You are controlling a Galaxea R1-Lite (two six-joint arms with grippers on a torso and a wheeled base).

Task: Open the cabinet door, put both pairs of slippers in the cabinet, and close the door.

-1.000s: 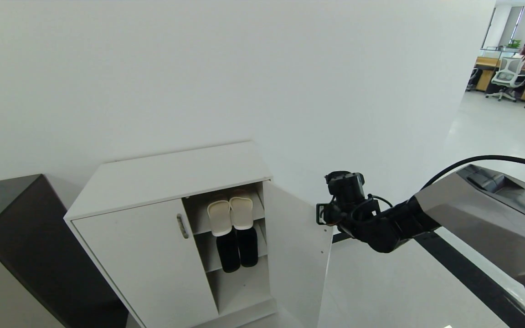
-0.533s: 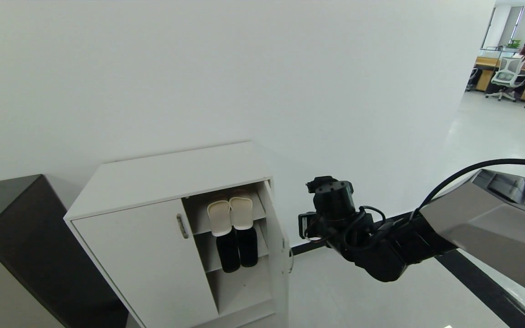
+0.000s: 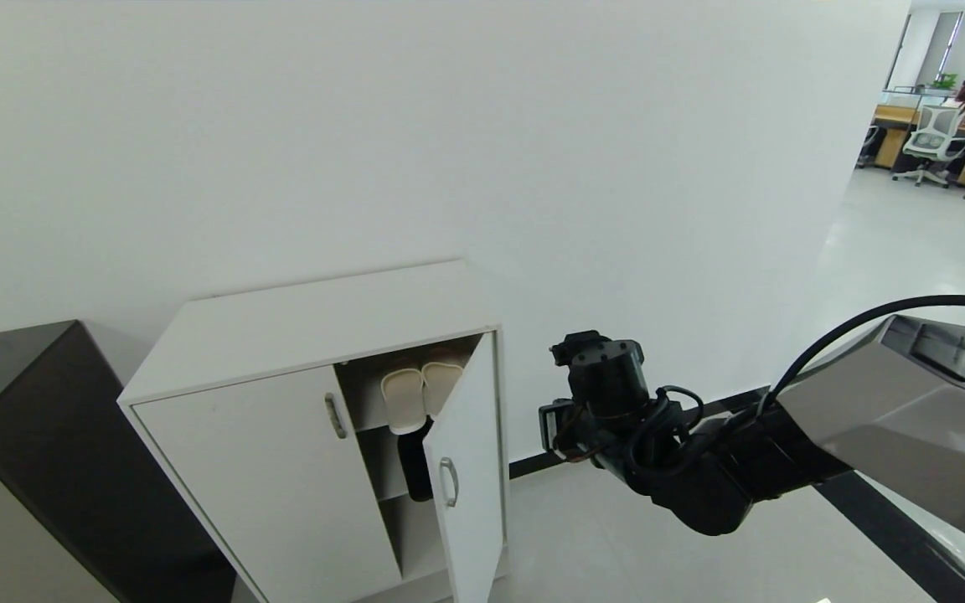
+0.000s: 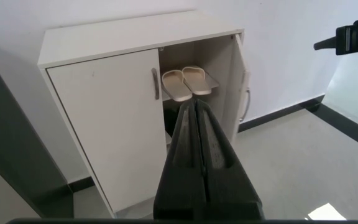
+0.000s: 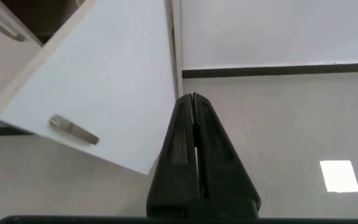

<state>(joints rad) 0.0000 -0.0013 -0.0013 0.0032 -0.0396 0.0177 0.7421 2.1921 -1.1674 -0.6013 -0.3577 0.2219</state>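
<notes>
The white cabinet [image 3: 307,322] stood against the wall, its left door [image 3: 281,477] shut and its right door [image 3: 470,469] partly ajar. Inside, the white slippers [image 3: 403,400] lay on the upper shelf, with the black slippers [image 3: 415,465] on the shelf below, half hidden by the door. The right gripper [image 5: 194,99], fingers pressed together, hung near the door's outer face. The left gripper [image 4: 196,109], likewise closed and empty, pointed at the opening.

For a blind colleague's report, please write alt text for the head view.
A white cabinet has its right door partly open, showing white slippers on the top shelf and black slippers below. The right gripper hangs just right of the door, apart from it.
</notes>
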